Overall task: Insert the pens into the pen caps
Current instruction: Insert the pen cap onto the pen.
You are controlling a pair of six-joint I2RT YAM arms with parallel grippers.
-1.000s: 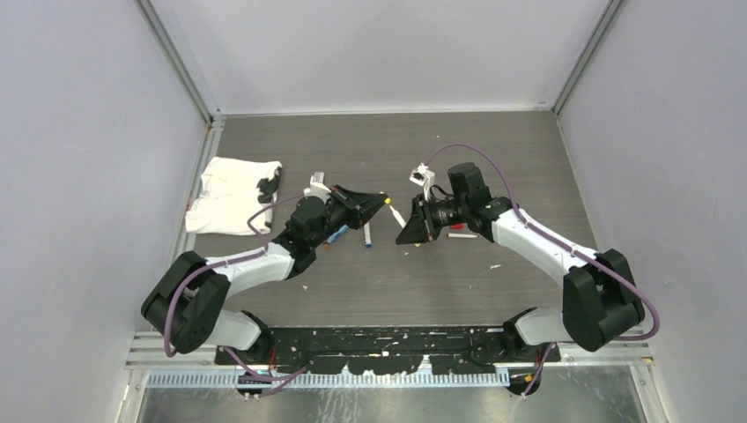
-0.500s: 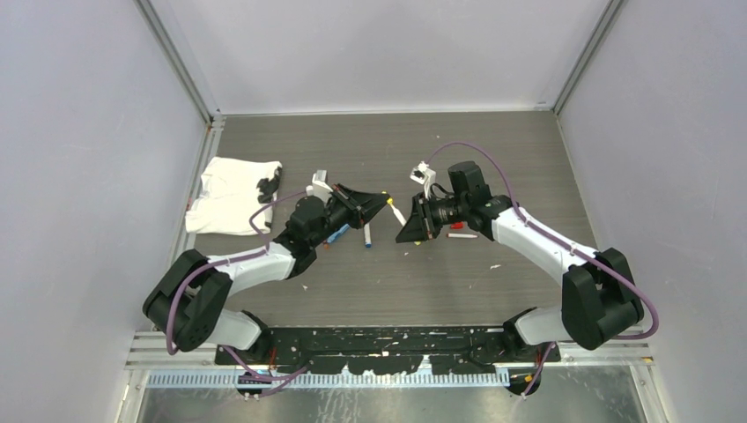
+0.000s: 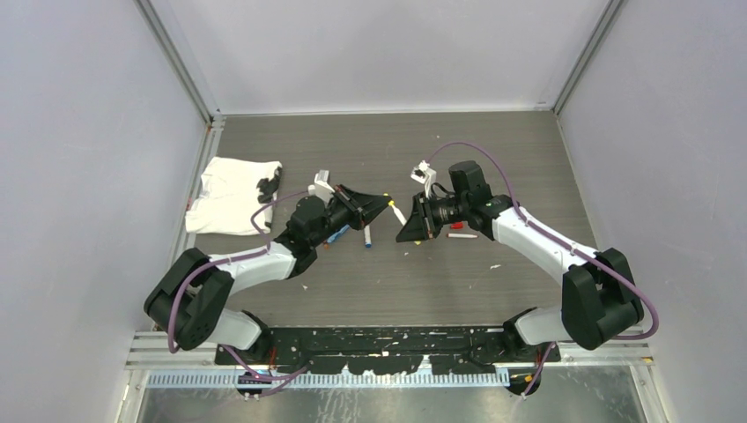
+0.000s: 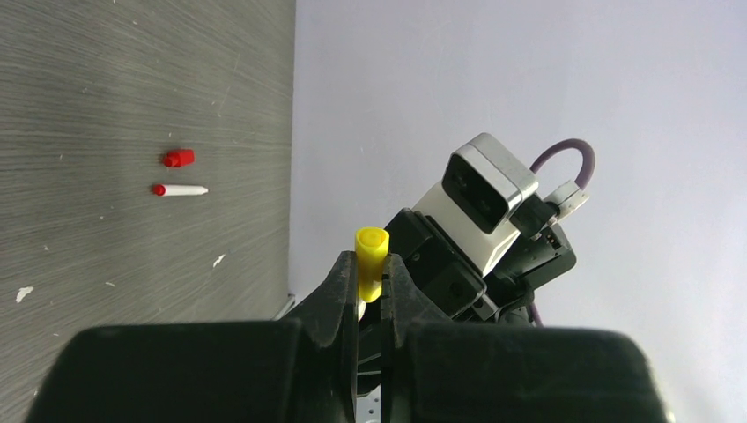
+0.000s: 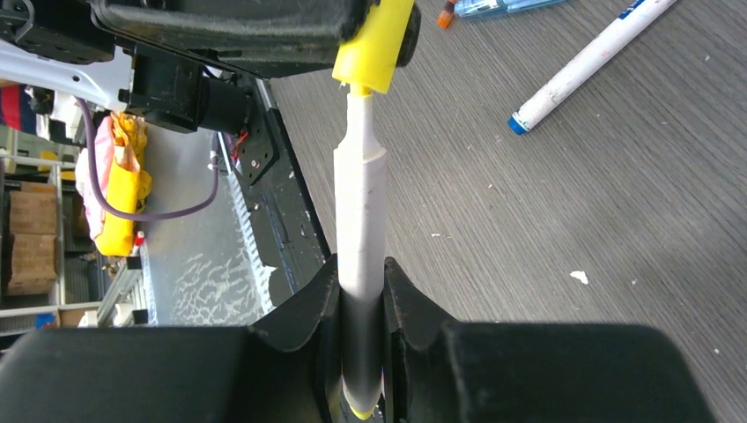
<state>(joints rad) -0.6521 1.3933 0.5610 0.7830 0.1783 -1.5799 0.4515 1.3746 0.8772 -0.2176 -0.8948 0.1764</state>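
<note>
A white pen pokes into a yellow cap, seemingly partway.

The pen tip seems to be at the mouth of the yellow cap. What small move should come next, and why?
Probably the right gripper should push forward along the axis of the white pen, to seat it. The left gripper is clamped on the yellow cap, and the pen's narrow tip looks only just inside the cap's mouth, with the wider shoulder outside it.
</note>
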